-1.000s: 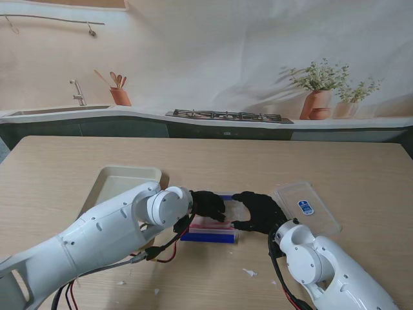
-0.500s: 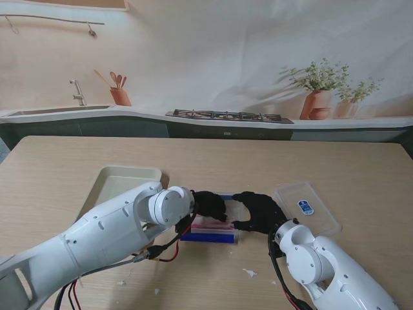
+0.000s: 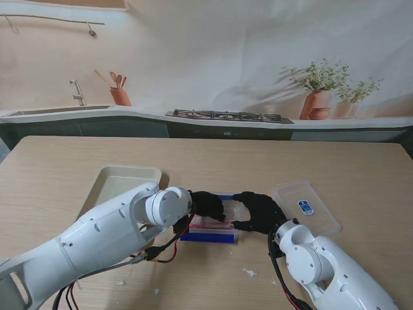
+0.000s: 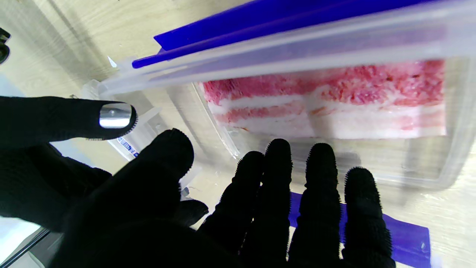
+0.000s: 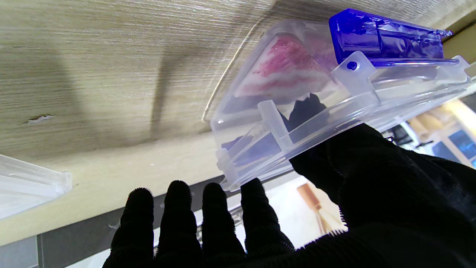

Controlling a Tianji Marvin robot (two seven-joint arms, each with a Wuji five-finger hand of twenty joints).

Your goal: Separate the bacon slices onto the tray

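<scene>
Left arm: rises from the near left corner of the stand view and bends across toward the middle of the tabletop (image 3: 271, 161), wrist turned inward.
Left hand (image 3: 208, 204): black-gloved, palm toward the tabletop, over the left end of the clear container (image 3: 213, 223). In its wrist view the four fingers (image 4: 277, 175) lie straight and close together, their tips at the container's near rim; the thumb is spread off to one side. It holds nothing and is fairly wide.
Right arm: comes up from the near right corner, forearm angled toward the centre.
Right hand (image 3: 259, 211): black-gloved, at the container's right end. In its wrist view the thumb (image 5: 308, 108) shows through the clear wall and the four fingers run under the corner, but it is open, not gripping the container.
Bacon slices (image 4: 327, 100): a pink and white stack lying flat inside the container, between the two hands.
Container: clear plastic with blue clasps, on the tabletop at centre; whether the right end is lifted I cannot tell.
Tray (image 3: 122, 175): pale, on the tabletop left of the container, partly hidden by the left arm.
Lid (image 3: 310, 205): clear, with a blue label, lying flat just right of the right hand.
</scene>
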